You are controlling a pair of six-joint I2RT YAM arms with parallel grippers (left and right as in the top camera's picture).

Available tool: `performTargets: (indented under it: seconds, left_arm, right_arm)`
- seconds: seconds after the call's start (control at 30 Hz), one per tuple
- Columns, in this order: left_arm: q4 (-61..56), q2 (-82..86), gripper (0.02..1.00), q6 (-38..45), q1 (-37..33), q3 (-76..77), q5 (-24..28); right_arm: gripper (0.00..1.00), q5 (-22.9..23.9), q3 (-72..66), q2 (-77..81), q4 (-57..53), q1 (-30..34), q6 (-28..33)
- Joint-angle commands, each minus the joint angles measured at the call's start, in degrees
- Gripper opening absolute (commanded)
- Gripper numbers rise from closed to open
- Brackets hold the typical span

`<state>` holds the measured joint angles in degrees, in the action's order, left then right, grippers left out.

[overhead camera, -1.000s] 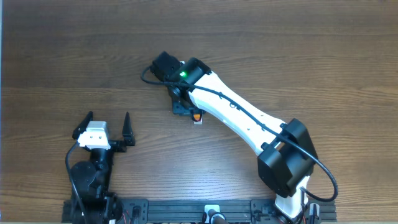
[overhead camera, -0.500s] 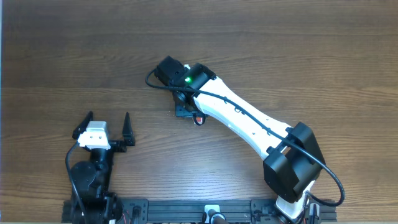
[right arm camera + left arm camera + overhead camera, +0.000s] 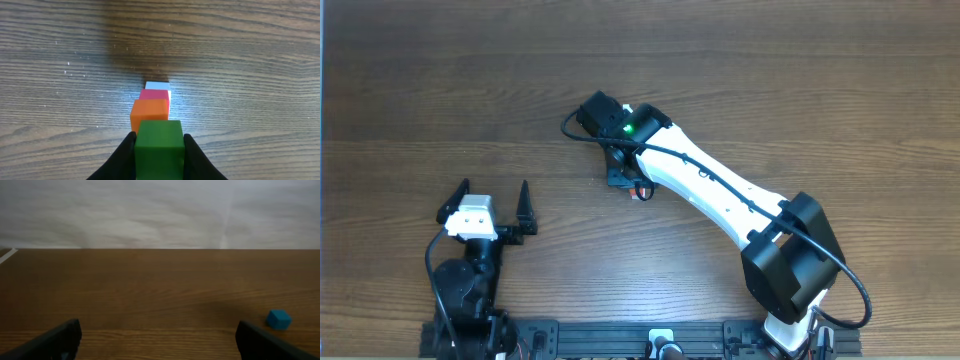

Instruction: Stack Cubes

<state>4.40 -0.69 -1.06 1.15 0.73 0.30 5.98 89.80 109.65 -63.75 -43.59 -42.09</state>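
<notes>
1. At the left, the left arm [image 3: 470,240] stands close to its base. The left jaws are spread wide with nothing between them, high over the wooden table [image 3: 410,90].
2. In that arm's wrist view, a blue cube [image 3: 278,319] sits alone on the table, ahead of the left jaws and well apart from them.
3. Near the middle of the table we see a small stack. A white cube [image 3: 158,85] is at the bottom, a pink cube [image 3: 155,94] sits on it, and an orange cube [image 3: 149,114] is on top.
4. The right jaws are closed on a green cube [image 3: 159,140], pressing its two opposite sides. They hold it right over the orange cube. We cannot tell whether the green cube touches the orange one.
5. The right arm [image 3: 720,200] reaches from its base at the lower right diagonally up to the stack. A green light [image 3: 629,128] glows on its wrist.
</notes>
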Motion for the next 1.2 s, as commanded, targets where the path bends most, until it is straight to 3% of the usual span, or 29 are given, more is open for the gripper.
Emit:
performTargets:
  seconds: [0.03, 1.2]
  left_arm:
    - [-0.1, 0.3, 1.0, 0.9, -0.3, -0.4, 0.8]
    - [-0.1, 0.3, 1.0, 0.9, -0.3, -0.4, 0.8]
  right_arm:
    - [0.012, -0.2, -0.3, -1.5, 0.3, 0.3, -0.7]
    - [0.012, -1.0, -1.2, -1.5, 2.5, 0.0, -0.7]
